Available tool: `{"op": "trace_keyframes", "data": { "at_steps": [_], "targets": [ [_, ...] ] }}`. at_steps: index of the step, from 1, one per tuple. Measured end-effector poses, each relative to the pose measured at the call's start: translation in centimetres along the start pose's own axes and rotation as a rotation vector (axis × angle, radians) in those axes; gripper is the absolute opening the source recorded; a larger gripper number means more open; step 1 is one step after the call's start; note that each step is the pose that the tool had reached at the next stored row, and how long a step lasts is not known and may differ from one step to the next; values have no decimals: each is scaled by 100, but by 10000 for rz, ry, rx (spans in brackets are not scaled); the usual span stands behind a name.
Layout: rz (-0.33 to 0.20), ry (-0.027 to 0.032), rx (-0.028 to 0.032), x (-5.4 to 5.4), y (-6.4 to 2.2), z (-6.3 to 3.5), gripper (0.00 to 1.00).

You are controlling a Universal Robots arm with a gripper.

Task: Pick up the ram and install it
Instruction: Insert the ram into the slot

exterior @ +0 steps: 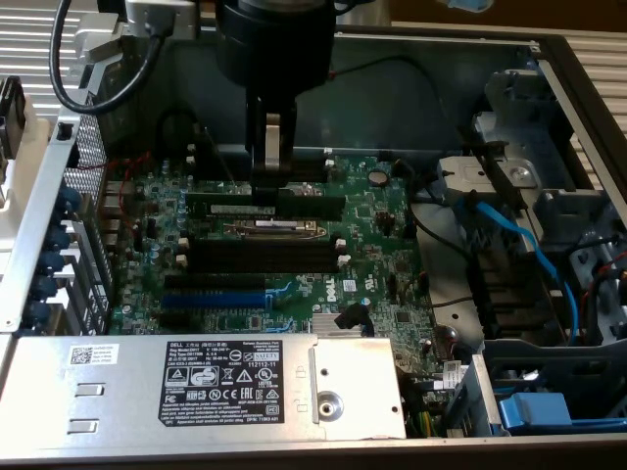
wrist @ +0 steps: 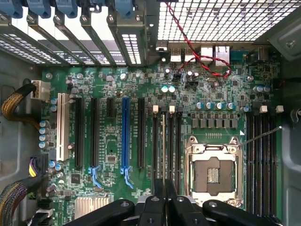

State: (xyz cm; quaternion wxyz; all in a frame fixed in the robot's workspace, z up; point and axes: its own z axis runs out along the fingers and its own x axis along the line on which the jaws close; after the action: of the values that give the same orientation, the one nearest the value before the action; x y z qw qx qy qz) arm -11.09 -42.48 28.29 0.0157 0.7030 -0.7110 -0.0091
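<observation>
The ram (exterior: 294, 204) is a long dark-green stick with a white label, held level over the motherboard (exterior: 382, 255) inside an open computer case. My gripper (exterior: 266, 181) comes down from above and is shut on the stick near its middle. In the wrist view the ram (wrist: 163, 150) shows edge-on as a thin line running out from between the fingertips of the gripper (wrist: 163, 200). There it lines up along the black slots (wrist: 154, 141) with white end clips beside the CPU socket (wrist: 214, 174). Whether the stick touches a slot I cannot tell.
Black slots (exterior: 265, 257) lie in front of the CPU socket (exterior: 274, 227), with a blue slot (exterior: 211, 300) nearer the front. A silver power supply (exterior: 196, 387) borders the front. Blue cables (exterior: 509, 235) and drive cages stand at the exterior view's right.
</observation>
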Motion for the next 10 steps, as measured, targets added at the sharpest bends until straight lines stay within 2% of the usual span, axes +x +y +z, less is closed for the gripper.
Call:
{"op": "trace_keyframes", "data": {
  "at_steps": [10],
  "targets": [
    [-1, -13, 35, 6, -1, 15, 12]
  ]
}}
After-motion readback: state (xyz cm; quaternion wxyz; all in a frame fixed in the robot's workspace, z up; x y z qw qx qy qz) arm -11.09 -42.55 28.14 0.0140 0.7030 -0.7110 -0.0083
